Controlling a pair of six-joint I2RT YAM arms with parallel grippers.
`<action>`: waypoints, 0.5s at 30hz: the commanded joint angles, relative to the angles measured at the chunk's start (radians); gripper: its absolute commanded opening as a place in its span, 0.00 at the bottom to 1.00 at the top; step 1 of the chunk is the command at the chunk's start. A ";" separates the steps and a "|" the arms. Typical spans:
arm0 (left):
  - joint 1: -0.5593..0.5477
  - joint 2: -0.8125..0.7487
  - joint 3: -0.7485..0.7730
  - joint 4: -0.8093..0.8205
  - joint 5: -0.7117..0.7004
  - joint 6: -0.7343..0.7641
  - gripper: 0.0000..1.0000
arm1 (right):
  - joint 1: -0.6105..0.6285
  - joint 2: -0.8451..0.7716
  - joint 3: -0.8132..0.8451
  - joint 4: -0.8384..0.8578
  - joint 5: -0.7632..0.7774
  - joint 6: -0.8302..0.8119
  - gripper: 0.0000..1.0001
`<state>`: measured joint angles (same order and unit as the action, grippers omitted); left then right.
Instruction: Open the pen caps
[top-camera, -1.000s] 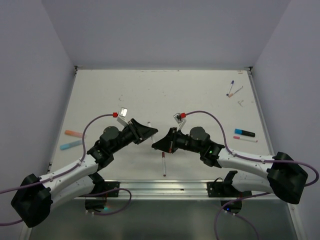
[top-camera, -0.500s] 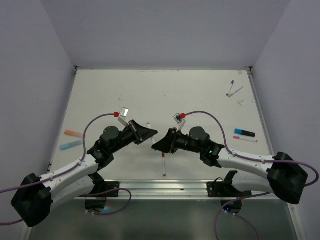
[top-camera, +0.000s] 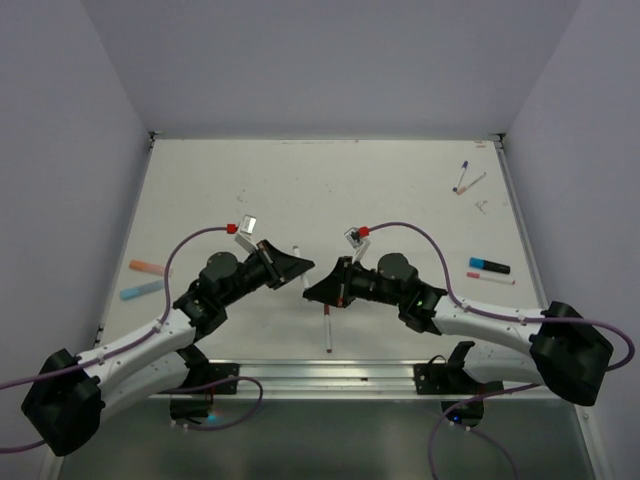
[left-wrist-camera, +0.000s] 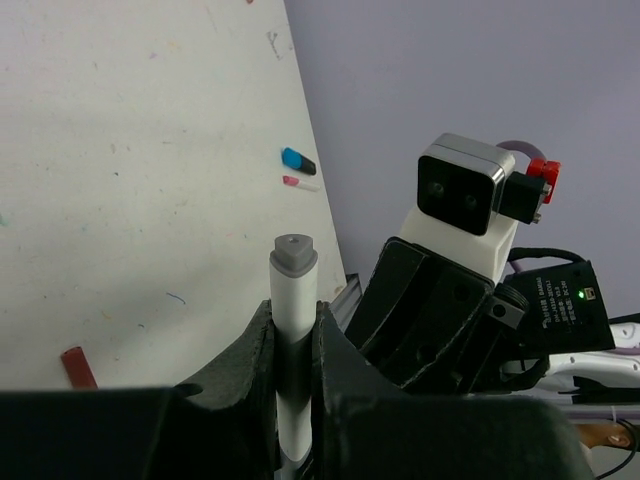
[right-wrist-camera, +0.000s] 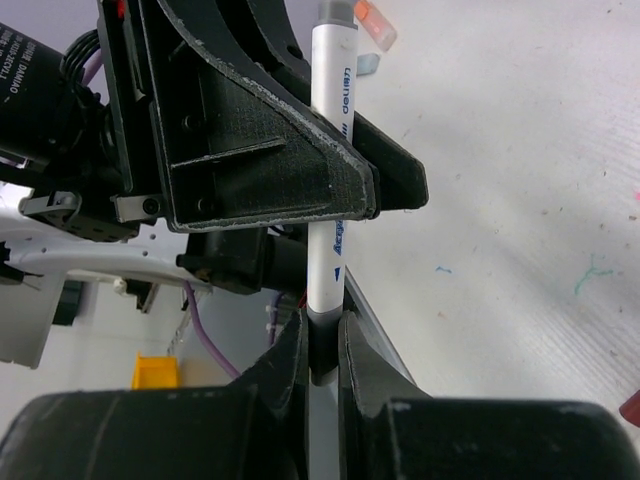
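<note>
Nearest the bases, a spare pen (top-camera: 327, 335) lay on the table (top-camera: 240, 190), dark red cap (top-camera: 326, 312) on its far end. Just beyond, the two arms met nose to nose above the surface. R gripper (right-wrist-camera: 321, 345) was clamped on the grey section (right-wrist-camera: 320, 325) at one end of a white pen (right-wrist-camera: 330, 150). L gripper (left-wrist-camera: 293, 345) pinched the same barrel further along, w/ the grey tip (left-wrist-camera: 293, 252) poking free past its fingers. Which grey end was the cap, cdn't tell. Out left lay a salmon marker (top-camera: 150, 267) and a pale blue marker (top-camera: 140, 291), near each other but apart. Out right lay a black marker (top-camera: 497, 267) w/ its blue cap (top-camera: 477, 263) on, and a thin pen w/ a pink cap (top-camera: 472, 275) just beside. In the far right corner, a purple cap (top-camera: 465, 165) sat on one of two thin pens.
</note>
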<state>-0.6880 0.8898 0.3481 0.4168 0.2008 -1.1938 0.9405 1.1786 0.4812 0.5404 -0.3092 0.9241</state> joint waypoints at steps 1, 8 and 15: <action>0.013 0.004 0.069 -0.027 -0.029 0.043 0.00 | 0.011 0.007 -0.019 0.024 -0.042 0.004 0.00; 0.152 0.092 0.214 -0.218 -0.067 0.059 0.00 | 0.079 -0.094 -0.062 -0.149 0.094 -0.034 0.00; 0.183 0.199 0.295 -0.242 -0.020 0.114 0.00 | 0.106 -0.149 -0.076 -0.278 0.166 -0.070 0.00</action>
<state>-0.6018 1.0718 0.5877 0.1612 0.3634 -1.1606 0.9962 1.0435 0.4366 0.4580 -0.0612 0.9066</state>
